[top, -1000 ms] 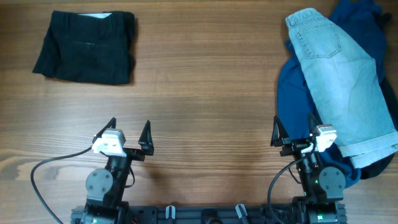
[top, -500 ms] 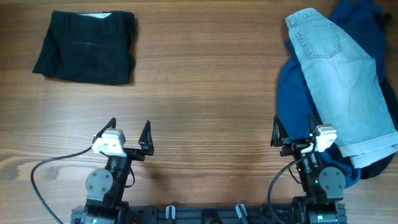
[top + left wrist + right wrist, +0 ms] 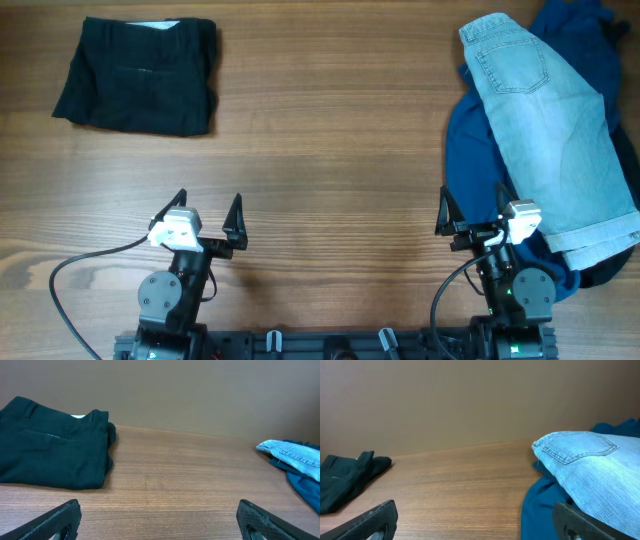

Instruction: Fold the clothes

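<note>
A folded black garment (image 3: 138,75) lies at the far left of the wooden table; it also shows in the left wrist view (image 3: 52,457) and the right wrist view (image 3: 347,480). A light blue pair of denim shorts (image 3: 550,125) lies on a crumpled dark blue garment (image 3: 475,150) at the right; both show in the right wrist view, the shorts (image 3: 590,467) over the blue cloth (image 3: 540,510). My left gripper (image 3: 208,212) is open and empty at the near edge. My right gripper (image 3: 472,212) is open and empty, its right finger over the blue garment's edge.
The arm bases and a black cable (image 3: 70,290) sit at the near edge. A brown wall (image 3: 160,395) rises behind the table's far edge. Bare wood (image 3: 330,130) spans between the two piles.
</note>
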Motion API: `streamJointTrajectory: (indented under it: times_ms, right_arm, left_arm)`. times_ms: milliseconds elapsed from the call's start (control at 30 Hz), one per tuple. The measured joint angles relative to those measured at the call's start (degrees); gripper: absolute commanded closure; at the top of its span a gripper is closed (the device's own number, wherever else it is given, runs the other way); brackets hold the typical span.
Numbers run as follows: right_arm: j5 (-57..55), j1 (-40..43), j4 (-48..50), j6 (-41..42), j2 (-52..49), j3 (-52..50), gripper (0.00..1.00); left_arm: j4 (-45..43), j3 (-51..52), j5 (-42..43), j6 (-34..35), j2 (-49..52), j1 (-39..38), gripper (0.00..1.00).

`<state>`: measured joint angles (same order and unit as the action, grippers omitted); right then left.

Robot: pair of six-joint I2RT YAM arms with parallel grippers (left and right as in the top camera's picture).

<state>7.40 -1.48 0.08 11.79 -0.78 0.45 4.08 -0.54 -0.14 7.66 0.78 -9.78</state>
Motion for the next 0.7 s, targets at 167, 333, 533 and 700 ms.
streamJointTrajectory:
  times_ms: [167,333,533,700]
  right_arm:
    - [0.0,0.0,0.0,0.0,0.0,0.0,0.00]
    - [0.0,0.0,0.0,0.0,0.0,0.0,0.00]
    - [0.0,0.0,0.0,0.0,0.0,0.0,0.00]
    - [-0.4,0.0,0.8,0.0,0.0,0.0,0.00]
  left_arm:
    - [-0.1,0.0,0.0,0.0,0.0,0.0,0.00]
    - [-3.0,0.0,2.0,0.4,0.0,0.0,0.00]
    - [-2.7,-1.4,4.6,2.6,3.1,0.0,0.00]
    - [-0.3,-10.8,7.1,3.0,18.4,0.0,0.00]
